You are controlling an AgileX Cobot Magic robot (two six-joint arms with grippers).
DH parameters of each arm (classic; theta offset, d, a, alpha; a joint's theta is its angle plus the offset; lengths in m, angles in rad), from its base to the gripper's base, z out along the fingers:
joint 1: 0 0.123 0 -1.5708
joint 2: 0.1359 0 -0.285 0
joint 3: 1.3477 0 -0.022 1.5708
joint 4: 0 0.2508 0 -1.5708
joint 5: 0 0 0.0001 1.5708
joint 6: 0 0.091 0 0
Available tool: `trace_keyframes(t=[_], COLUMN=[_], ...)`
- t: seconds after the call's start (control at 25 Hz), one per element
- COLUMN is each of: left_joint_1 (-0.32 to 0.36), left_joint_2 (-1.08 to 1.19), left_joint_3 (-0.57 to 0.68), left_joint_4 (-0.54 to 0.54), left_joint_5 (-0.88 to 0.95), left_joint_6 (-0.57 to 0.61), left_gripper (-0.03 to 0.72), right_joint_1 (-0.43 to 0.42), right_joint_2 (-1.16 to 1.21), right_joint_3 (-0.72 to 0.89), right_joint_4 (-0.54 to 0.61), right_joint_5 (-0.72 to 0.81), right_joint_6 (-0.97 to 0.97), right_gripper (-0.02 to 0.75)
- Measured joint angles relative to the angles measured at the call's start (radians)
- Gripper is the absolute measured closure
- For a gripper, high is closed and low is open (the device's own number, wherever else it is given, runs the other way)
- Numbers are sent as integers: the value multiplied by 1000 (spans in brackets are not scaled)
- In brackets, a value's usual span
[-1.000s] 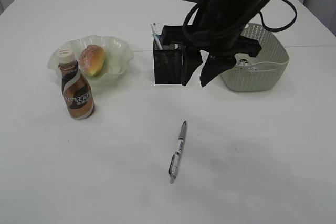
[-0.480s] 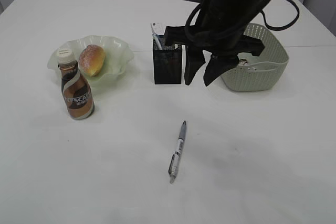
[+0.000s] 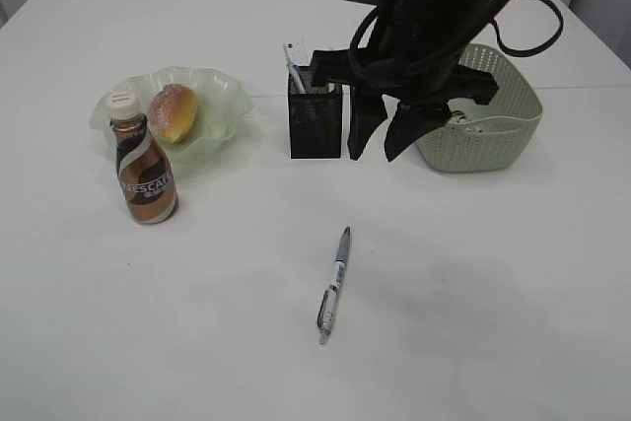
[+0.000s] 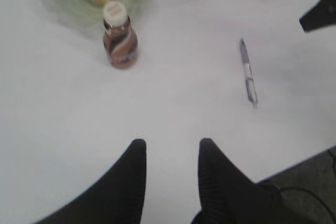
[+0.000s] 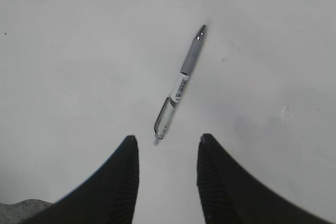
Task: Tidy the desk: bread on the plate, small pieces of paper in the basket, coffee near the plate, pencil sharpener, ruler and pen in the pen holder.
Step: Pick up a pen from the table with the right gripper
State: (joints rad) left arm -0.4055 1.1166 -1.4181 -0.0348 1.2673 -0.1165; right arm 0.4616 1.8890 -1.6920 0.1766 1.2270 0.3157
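A grey pen (image 3: 333, 285) lies loose on the white table, and in the right wrist view the pen (image 5: 178, 87) lies just ahead of the fingertips. My right gripper (image 3: 375, 155) hangs open and empty above the table, between the black mesh pen holder (image 3: 315, 120) and the basket (image 3: 493, 130). A white strip that looks like the ruler (image 3: 294, 54) stands in the holder. Bread (image 3: 173, 112) rests on the green plate (image 3: 222, 105), and the coffee bottle (image 3: 145, 170) stands beside it. My left gripper (image 4: 169, 142) is open and empty, high above the table. The pencil sharpener is hidden.
In the left wrist view the coffee bottle (image 4: 119, 40), plate (image 4: 58, 3) and pen (image 4: 248, 72) lie far ahead, with the table's edge at lower right. Something white (image 3: 458, 117) shows inside the basket. The right arm's dark bulk hides the basket's left part.
My right gripper has shifted slightly right, off the front of the pen holder, which now shows more fully. Nothing on the table has moved.
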Motion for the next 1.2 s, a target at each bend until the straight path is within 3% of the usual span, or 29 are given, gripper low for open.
trace_keyframes(t=[0.24, 0.52, 0.88, 1.2], left_joint_1=[0, 0, 0, 0], left_joint_2=[-177, -283, -287, -287], left_joint_3=[280, 448, 471, 471], left_joint_4=[-80, -92, -109, -136], left_joint_5=[0, 0, -4, -4], left_joint_6=[28, -40, -55, -55], left_gripper=[434, 255, 237, 236], right_joint_1=[0, 0, 0, 0], right_joint_2=[0, 0, 58, 206], right_joint_3=[0, 0, -1, -1], right_joint_4=[0, 0, 0, 78], right_joint_5=[0, -2, -72, -184], right_joint_6=[63, 74, 248, 272], right_gripper=[430, 429, 429, 430])
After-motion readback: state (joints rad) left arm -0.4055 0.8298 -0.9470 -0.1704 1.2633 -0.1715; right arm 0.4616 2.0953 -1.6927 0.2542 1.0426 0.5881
